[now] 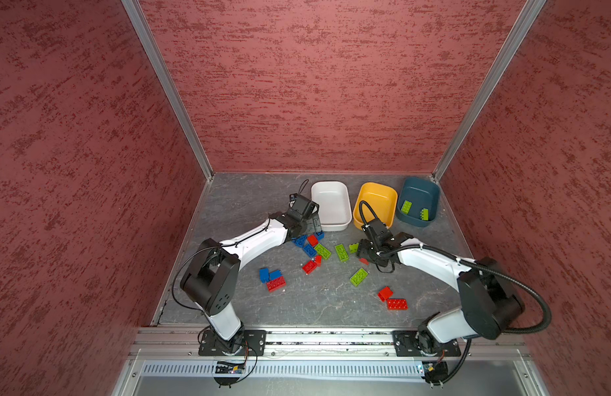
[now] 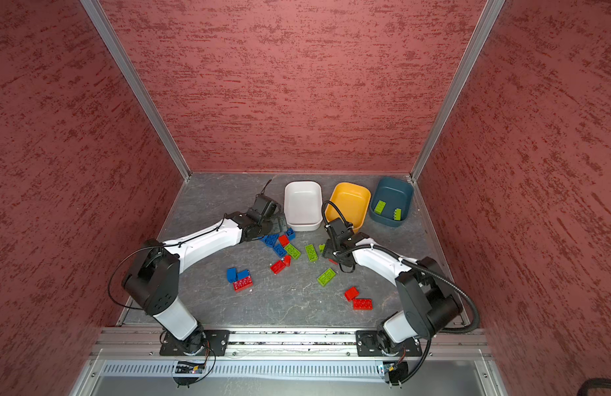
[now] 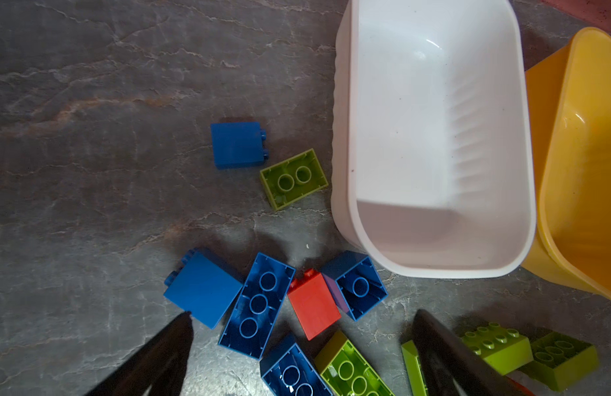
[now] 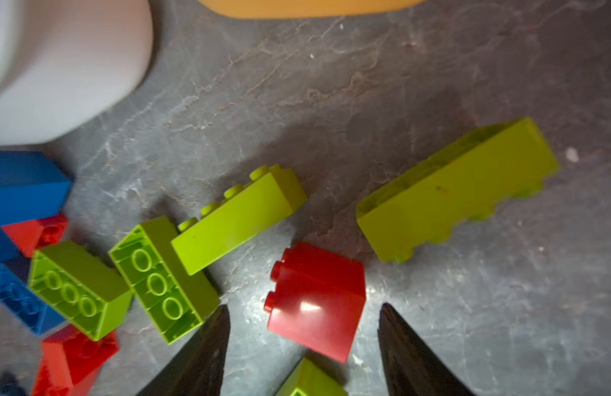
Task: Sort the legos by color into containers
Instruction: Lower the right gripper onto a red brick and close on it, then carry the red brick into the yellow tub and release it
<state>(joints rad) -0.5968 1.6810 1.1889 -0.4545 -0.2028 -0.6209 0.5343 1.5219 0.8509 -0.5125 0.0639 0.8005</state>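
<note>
Legos (image 1: 322, 251) lie mostly loose on the grey table (image 1: 249, 205), scattered in front of the white tub (image 1: 335, 227) on the side toward my bases. Only two green bricks (image 1: 406, 206) are sorted, in the teal tub (image 1: 413, 219), which stands beyond the yellow tub (image 1: 362, 209) from the white tub. The white and yellow tubs hold nothing that I can see, so I judge the sorting barely begun.

The step in hand is a pick. My right gripper (image 4: 304, 306) hangs low over a red square brick (image 4: 316, 301) lying on its side, off the white tub's near corner. Its jaws stand apart, one on either side of the brick, with bare table between each finger and the plastic. Next, I think, they must squeeze its flat faces without nudging the green oblong brick (image 4: 163, 281) just beside.

My left gripper (image 3: 302, 313) is spread wide above the blue cluster (image 3: 257, 305) just in front of the white tub, holding nothing. The bricks look glossy, hard and chunky.
</note>
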